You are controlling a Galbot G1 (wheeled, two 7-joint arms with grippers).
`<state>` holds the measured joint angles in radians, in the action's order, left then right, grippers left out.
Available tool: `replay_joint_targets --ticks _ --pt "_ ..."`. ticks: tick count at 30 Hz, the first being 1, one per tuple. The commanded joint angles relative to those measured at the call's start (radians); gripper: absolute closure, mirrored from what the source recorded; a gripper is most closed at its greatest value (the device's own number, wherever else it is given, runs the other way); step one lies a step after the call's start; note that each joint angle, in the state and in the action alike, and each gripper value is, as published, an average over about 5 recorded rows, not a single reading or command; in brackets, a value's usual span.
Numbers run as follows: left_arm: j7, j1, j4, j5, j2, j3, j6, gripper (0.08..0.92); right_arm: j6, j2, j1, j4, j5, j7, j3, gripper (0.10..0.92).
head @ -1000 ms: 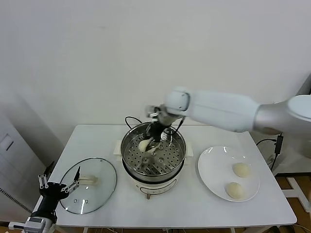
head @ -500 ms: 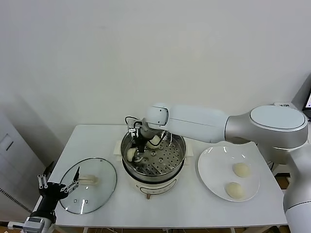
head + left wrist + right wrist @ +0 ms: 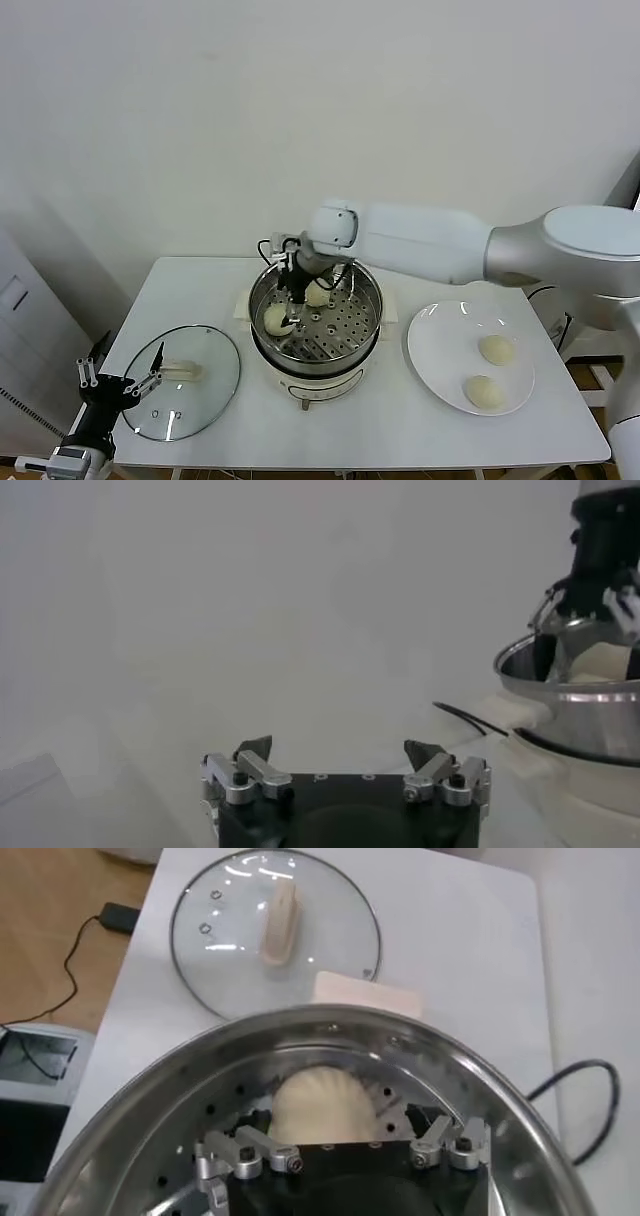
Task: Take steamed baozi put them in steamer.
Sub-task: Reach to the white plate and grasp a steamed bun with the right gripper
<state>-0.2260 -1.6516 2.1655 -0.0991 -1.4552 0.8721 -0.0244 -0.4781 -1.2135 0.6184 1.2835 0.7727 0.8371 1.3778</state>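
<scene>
The steamer (image 3: 316,352) stands mid-table with two baozi on its perforated tray, one at the left (image 3: 275,318) and one farther back (image 3: 318,293). My right gripper (image 3: 294,287) hangs inside the pot just above the left bun, open, its fingers apart from the bun. In the right wrist view that bun (image 3: 320,1110) lies between the spread fingers of the right gripper (image 3: 341,1116), inside the steel rim (image 3: 330,1023). Two more baozi (image 3: 496,349) (image 3: 484,392) lie on the white plate (image 3: 440,350). My left gripper (image 3: 120,388) is parked open at the table's front left.
The glass lid (image 3: 182,380) lies flat on the table left of the steamer, and also shows in the right wrist view (image 3: 275,933). A black cord (image 3: 268,245) runs behind the pot. The left wrist view shows the left gripper (image 3: 338,748) and the steamer (image 3: 580,680) far off.
My right gripper carried a baozi down to the left side of the tray and let it go. The left arm has not moved.
</scene>
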Motion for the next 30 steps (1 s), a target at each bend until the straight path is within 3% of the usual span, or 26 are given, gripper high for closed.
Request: replay_joint_targets --ticks 1,13,19,30 --pt "0.0 0.001 0.003 -0.001 -0.002 -0.002 0.002 0.177 0.039 0.177 0.164 0.064 -0.035 0.193 -0.003 0.203" --pt "0.003 0.001 0.002 -0.002 0.002 -0.01 0.001 0.177 0.235 0.522 0.137 -0.015 -0.382 0.52 -0.066 0.203" --pt "0.005 0.015 0.01 -0.013 0.015 -0.027 0.016 0.177 0.337 0.667 -0.043 -0.01 -0.616 0.576 -0.204 0.203" --pt "0.008 0.017 0.01 -0.033 0.005 -0.037 0.02 0.177 0.42 0.749 -0.386 0.022 -0.776 0.555 -0.381 0.203"
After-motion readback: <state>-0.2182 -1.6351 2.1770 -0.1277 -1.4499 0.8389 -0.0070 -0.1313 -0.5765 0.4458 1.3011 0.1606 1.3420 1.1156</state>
